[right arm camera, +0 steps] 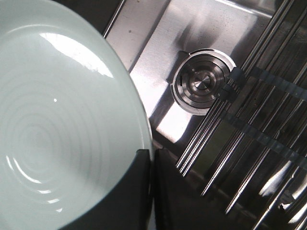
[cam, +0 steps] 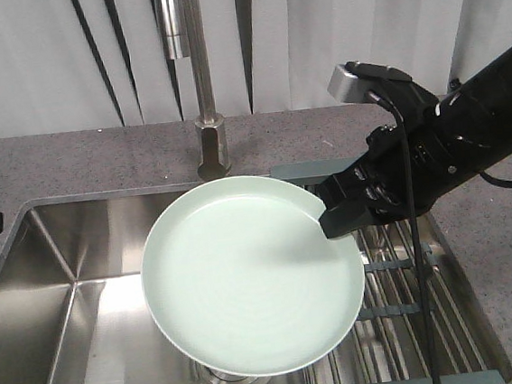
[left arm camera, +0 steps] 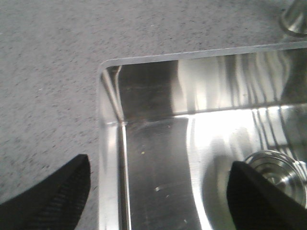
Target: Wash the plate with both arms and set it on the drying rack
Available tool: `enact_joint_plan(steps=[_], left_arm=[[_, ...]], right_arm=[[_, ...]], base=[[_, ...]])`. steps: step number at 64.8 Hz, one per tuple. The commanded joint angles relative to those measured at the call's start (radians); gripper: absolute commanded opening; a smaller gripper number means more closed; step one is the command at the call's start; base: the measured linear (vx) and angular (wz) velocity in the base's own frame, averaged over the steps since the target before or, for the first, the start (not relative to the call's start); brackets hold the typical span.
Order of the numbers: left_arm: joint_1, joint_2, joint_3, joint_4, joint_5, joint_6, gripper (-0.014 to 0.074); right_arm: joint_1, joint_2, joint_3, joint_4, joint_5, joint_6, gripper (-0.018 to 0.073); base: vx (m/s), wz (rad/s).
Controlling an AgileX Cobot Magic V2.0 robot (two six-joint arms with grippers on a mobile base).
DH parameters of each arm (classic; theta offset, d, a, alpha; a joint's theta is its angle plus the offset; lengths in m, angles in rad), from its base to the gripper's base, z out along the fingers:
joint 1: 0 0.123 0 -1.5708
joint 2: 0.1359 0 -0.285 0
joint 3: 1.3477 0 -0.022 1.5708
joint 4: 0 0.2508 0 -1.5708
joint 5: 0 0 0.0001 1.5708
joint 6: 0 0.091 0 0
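Mint-green plate [cam: 251, 279] held above the steel sink [cam: 39, 294], right rim pinched tight in my right claw [cam: 331, 219]. Left claw [left arm camera: 158, 191] spread wide, holding nothing, over the sink's corner. Drying rack [cam: 458, 309] just right; faucet [cam: 205, 115] behind.

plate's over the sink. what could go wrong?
1. The right jaws pinch only the rim of the plate, which hangs over the sink; it may tilt or slip.
2. The left jaws stand open by the sink's corner, giving no support.
3. The faucet stands close behind; a swing could clip it.
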Motion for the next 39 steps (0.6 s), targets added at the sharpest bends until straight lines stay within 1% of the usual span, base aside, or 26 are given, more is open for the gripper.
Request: enact_joint_plan(steps=[1,2,8,9,14,18,20,25,33,39], left_arm=[[-0.008,0.044,-0.069,-0.18,-0.032,0.183,0.0555],[-0.008,0.054,-0.076,-0.217,-0.029,0.21,0.0554],[-0.008,0.122,-0.116,-0.368,-0.007,0.384,0.0554],[-0.008,0.132,-0.122,-0.404,-0.005,0.41,0.0554],[-0.008,0.189,-0.153,-0.506,0.014,0.535,0.0554],[-0.008,0.234,-0.185,-0.578,0.032,0.602,0.0554],[-0.008,0.255,-0.201,-0.601,0.045,0.638,0.0554],[-0.013,0.309,-0.248,-0.639,0.078,0.69,0.0554],[-0.042,0.395,-0.326,-0.652,0.091,0.771,0.0554],[-0.07,0.447,-0.381,-0.652,0.101,0.814,0.0554]], right_arm=[[-0.002,-0.038,-0.027,0.043,-0.028,-0.007,-0.0004],[-0.002,-0.038,-0.027,0.043,-0.028,-0.007,-0.0004],[-0.002,-0.038,-0.027,0.043,-0.028,-0.007,-0.0004],[-0.002,-0.038,-0.027,0.043,-0.028,-0.007,-0.0004],[-0.002,-0.038,-0.027,0.043,-0.028,-0.007,-0.0004],[-0.002,-0.038,-0.027,0.043,-0.028,-0.007,-0.0004],[-0.002,-0.038,-0.027,0.043,-0.028,-0.007,-0.0004],[-0.002,-0.038,-0.027,0.043,-0.028,-0.007,-0.0004],[-0.002,-0.038,-0.027,0.043,-0.028,-0.007,-0.0004],[-0.002,-0.038,-0.027,0.043,-0.028,-0.007,-0.0004]], base=[[0.0,0.0],[0.0,0.0],[0.0,0.0],[0.0,0.0],[0.0,0.0],[0.0,0.0],[0.0,0.0],[0.0,0.0],[0.0,0.0],[0.0,0.0]])
